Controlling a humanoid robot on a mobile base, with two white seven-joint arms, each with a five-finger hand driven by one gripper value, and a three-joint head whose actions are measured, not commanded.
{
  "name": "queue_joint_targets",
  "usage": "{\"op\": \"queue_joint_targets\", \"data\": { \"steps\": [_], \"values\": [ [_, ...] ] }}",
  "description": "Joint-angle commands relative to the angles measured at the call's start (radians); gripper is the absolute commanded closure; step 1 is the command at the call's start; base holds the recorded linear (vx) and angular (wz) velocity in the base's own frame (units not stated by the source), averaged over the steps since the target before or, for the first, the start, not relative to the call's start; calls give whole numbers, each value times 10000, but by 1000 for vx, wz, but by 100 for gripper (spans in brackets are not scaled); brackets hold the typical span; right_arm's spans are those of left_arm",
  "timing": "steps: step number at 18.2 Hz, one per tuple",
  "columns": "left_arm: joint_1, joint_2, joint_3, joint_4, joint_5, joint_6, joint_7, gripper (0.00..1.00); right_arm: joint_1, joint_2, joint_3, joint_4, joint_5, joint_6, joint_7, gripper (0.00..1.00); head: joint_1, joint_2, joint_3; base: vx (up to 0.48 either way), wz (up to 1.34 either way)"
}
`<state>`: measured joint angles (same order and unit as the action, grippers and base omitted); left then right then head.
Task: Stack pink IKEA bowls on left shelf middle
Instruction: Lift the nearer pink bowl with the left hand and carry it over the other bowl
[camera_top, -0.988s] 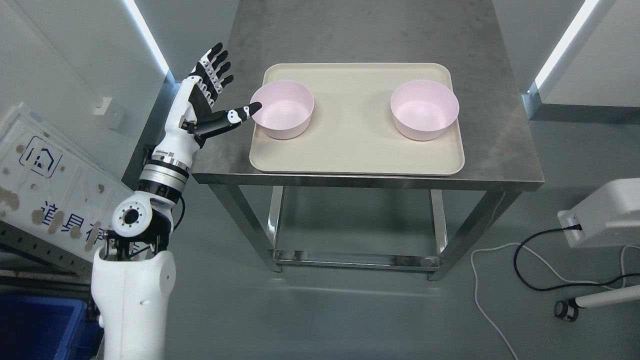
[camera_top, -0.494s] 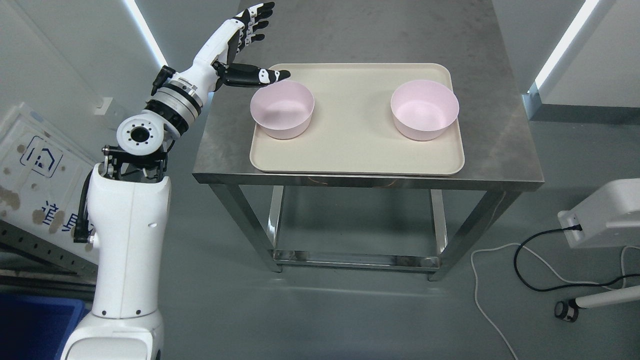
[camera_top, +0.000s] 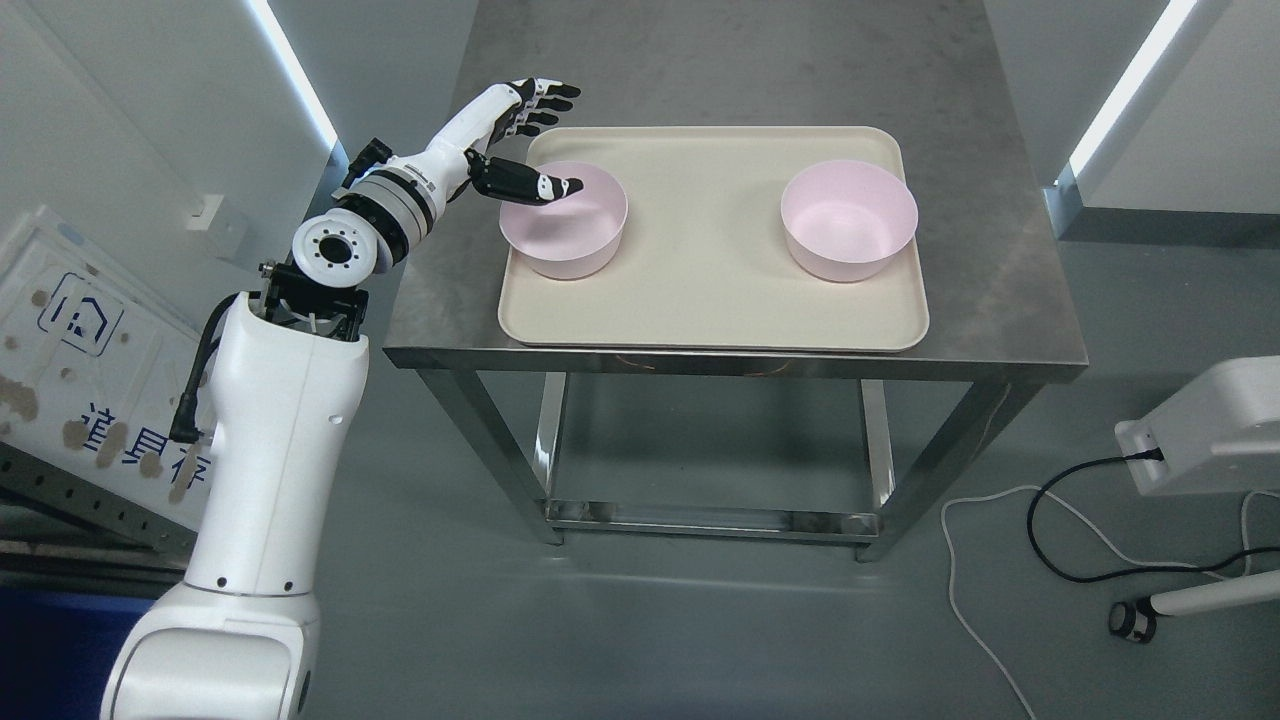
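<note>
Two pale pink round plastic bowls stand apart on a cream rectangular tray (camera_top: 715, 290) that rests on a brushed steel table (camera_top: 990, 300) — the left bowl (camera_top: 570, 235) near the tray's left edge, the right bowl (camera_top: 850, 222) toward its right side. The thumb of the left hand (camera_top: 525, 140) covers part of the left bowl's far-left rim; whether it touches is hard to tell. The hand's fingers are spread wide and hold nothing. Since half a second ago the hand has dropped, its thumb now over the bowl's opening rather than behind it. Bare tray lies between the bowls — the table's far half is open.
</note>
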<state>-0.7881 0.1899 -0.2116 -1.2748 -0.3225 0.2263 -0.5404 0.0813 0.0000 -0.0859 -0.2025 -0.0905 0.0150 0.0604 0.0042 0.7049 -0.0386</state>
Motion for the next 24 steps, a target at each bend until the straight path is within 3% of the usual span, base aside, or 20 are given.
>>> {"op": "queue_joint_targets", "data": {
  "steps": [1,12,21,24],
  "values": [
    [-141,111,-707,1228,-288,-84,-241,36,0,-175,0,0,0,3,-5,0,0,0,0,0,0],
    [-586,-89,-1243,1457,-2081,-896,-241,58,0,-175,0,0,0,3,10,0,0,0,0,-1,-4],
    [-663,-150,-1106,1779,-2635,-2921,-180,98,0,-175,0,0,0,3,10,0,0,0,0,0,0],
    [-709,-409,-525,1795,-2620,-3060,-164,99,0,-175,0,0,0,3,-5,0,0,0,0,0,0]
  ]
}}
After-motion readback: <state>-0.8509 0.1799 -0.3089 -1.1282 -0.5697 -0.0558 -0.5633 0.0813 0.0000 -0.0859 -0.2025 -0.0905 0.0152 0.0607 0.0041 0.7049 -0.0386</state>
